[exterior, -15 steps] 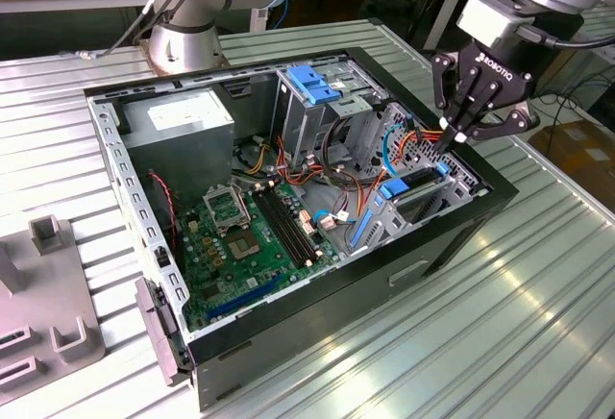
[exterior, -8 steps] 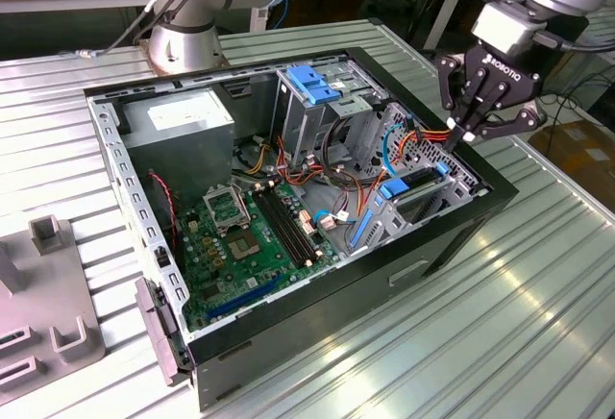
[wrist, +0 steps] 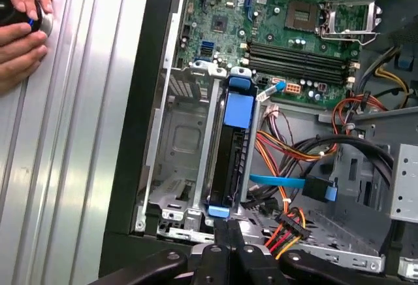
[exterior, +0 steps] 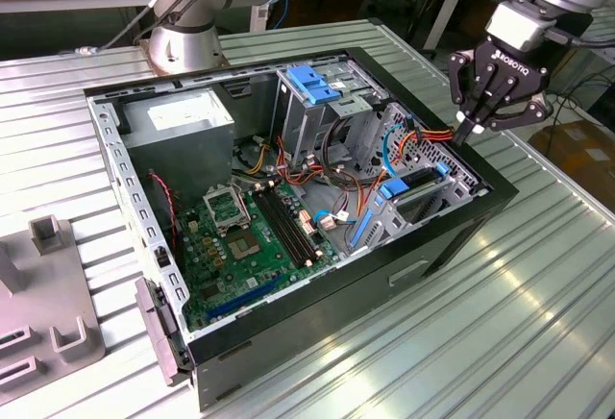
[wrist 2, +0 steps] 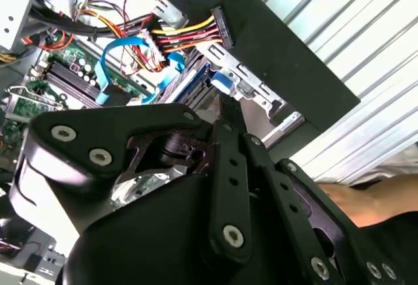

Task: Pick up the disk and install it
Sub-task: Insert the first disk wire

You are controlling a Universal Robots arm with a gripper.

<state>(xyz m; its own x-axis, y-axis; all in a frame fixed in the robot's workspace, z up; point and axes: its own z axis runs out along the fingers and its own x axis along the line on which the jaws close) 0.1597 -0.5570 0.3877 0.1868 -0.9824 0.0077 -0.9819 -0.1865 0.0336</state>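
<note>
1. A robot arm's claw [exterior: 467, 132] hangs at the rim of an open computer case [exterior: 452, 236] on the exterior view's right. Its fingers are pressed together and grip nothing.
2. The disk [wrist: 230, 157] stands on edge in a metal bay just inside the case's black wall. A blue carrier frame shows at both of its ends, and it lies apart from the claw's tips.
3. A plug on red, yellow and orange wires [wrist: 287, 227] lies loose just beside the bay, near a flat blue cable [wrist: 277, 182].
4. Deeper in the case lies the green motherboard [exterior: 240, 236]. A grey power-supply box [exterior: 178, 116] sits in the far corner, and a blue bracket [exterior: 312, 83] tops the drive cage.
5. The case rests on a ribbed metal surface [exterior: 538, 323]. In the first wrist view a person's hand [wrist: 19, 27] holds a small dark object over that surface, outside the case wall.
</note>
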